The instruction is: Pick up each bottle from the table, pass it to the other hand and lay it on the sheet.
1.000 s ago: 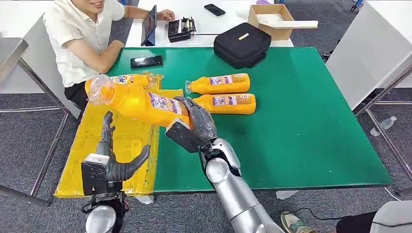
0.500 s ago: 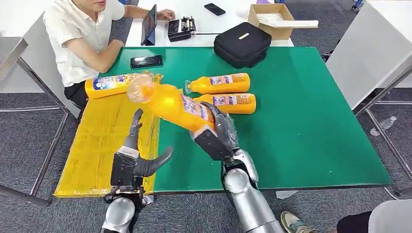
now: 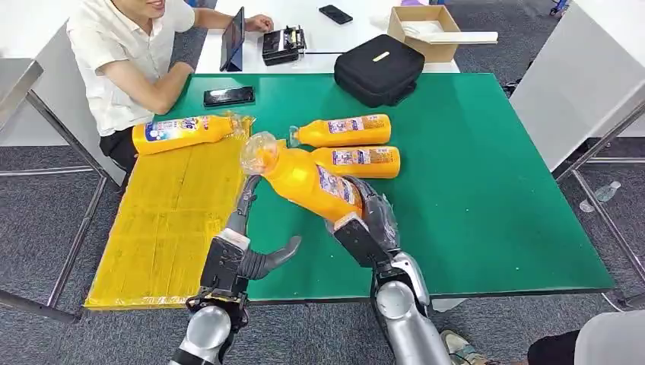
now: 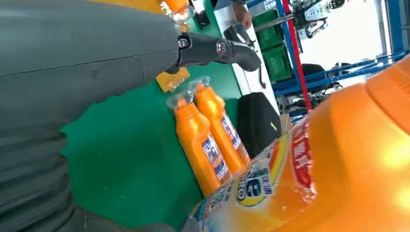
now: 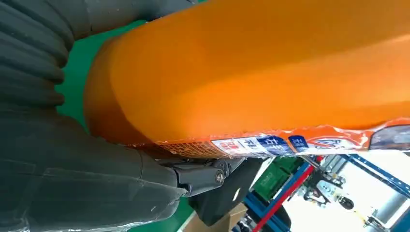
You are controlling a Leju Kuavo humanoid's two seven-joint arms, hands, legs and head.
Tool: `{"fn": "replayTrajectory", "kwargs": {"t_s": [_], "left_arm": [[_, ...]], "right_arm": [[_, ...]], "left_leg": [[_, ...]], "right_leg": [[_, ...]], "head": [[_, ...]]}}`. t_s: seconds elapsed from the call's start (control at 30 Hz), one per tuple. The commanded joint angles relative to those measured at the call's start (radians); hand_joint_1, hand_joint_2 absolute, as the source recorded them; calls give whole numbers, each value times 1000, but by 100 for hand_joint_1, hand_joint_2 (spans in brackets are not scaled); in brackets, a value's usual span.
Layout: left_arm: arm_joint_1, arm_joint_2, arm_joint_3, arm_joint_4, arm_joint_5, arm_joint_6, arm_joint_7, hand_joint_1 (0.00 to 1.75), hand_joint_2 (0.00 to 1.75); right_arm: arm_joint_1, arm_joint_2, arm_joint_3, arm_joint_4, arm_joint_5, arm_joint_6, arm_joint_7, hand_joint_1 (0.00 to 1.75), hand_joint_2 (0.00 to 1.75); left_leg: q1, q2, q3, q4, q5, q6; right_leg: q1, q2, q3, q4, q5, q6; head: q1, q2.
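Robot hand on the left [image 3: 242, 251] was found open beside the held bottle [image 3: 304, 180], fingers spread and thumb out, nothing grasped; within the last second it had been carried from over the yellow sheet [image 3: 167, 228] to a place just below the bottle's neck. From the left wrist camera the left robot hand [image 4: 96, 72] was seen with the bottle [image 4: 338, 159] looming close, but not yet enclosed. The held bottle itself had been swung away from above the sheet and was tilted over the green desk [image 3: 494, 190], cap end up toward the sheet. The right robot hand [image 3: 369, 220] was wrapped around the bottle's base, a grasp confirmed close up by the right wrist camera [image 5: 72, 159]. One bottle on the sheet [image 3: 182, 131] was already laid at the far edge, left of the held bottle; two waiting bottles [image 3: 350, 144] were lying just beyond it. The hand-over was judged imminent, not completed.
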Motion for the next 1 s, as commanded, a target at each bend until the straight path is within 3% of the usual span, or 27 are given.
{"fn": "replayTrajectory", "kwargs": {"t_s": [0.03, 0.47, 0.7, 1.0], "left_arm": [[-31, -44, -19, 73, 126, -98, 17, 0, 175], [-31, -44, -24, 64, 144, -105, 13, 0, 175], [-57, -44, -42, 102, 331, -170, 27, 0, 175], [-88, -44, -53, 105, 338, -120, 0, 0, 175]], "right_arm": [[-26, -30, -22, 48, 5, -1, -18, 175, 175], [-20, -30, -14, 60, 20, -10, -25, 175, 175], [-55, -21, 13, 122, 33, -14, -49, 175, 175], [-44, 0, 51, 141, 40, -14, -55, 175, 175]], "left_leg": [[1, 0, 4, 0, -1, 0], [1, -1, 4, 0, -2, 0], [1, 0, 3, 0, -1, 0], [1, 0, 3, 0, -2, 0]], "right_leg": [[2, -2, 5, -1, -2, -4], [2, -3, 6, -1, -2, -4], [1, -2, 4, -1, -1, -3], [2, -2, 5, -1, -1, -4]], "head": [[0, 0], [0, 0], [0, 0], [0, 0]]}}
